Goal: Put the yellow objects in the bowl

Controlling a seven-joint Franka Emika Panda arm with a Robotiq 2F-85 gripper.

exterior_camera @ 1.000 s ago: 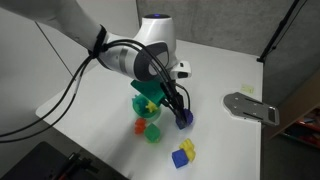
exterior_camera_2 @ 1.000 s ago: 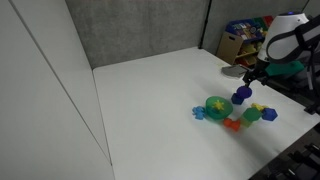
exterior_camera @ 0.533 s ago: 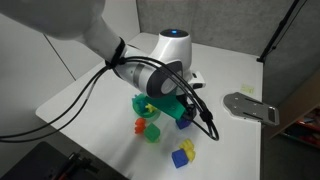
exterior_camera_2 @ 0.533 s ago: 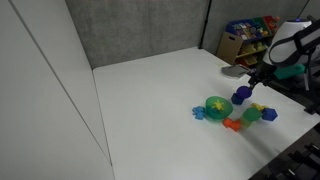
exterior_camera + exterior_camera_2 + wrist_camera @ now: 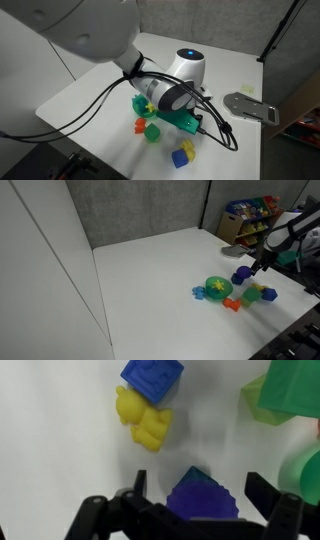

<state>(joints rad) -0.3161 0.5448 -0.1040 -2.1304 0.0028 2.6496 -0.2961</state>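
My hand point(image 5: 197, 488) hangs low over the worktop point(image 5: 60, 440) with its fingers spread wide. A purple piece point(image 5: 205, 495) sits below them, so I grip nothing.

The yellow piece point(image 5: 145, 422) that I judge still needs moving lies flat just ahead of my fingertips, a little toward the left of the wrist view. Its far end touches the blue block point(image 5: 152, 378). Its long axis runs slantwise, from far-left to near-right of my hand.

It looks like hard, light plastic, smooth and lumpy in outline. I'd close across its narrow middle, square to that axis and clear of the blue block.

The star point(image 5: 216, 283) seems to lie in the bowl point(image 5: 208, 289) already — small in that view. The bowl is off to the right of my hand, beyond the purple piece.
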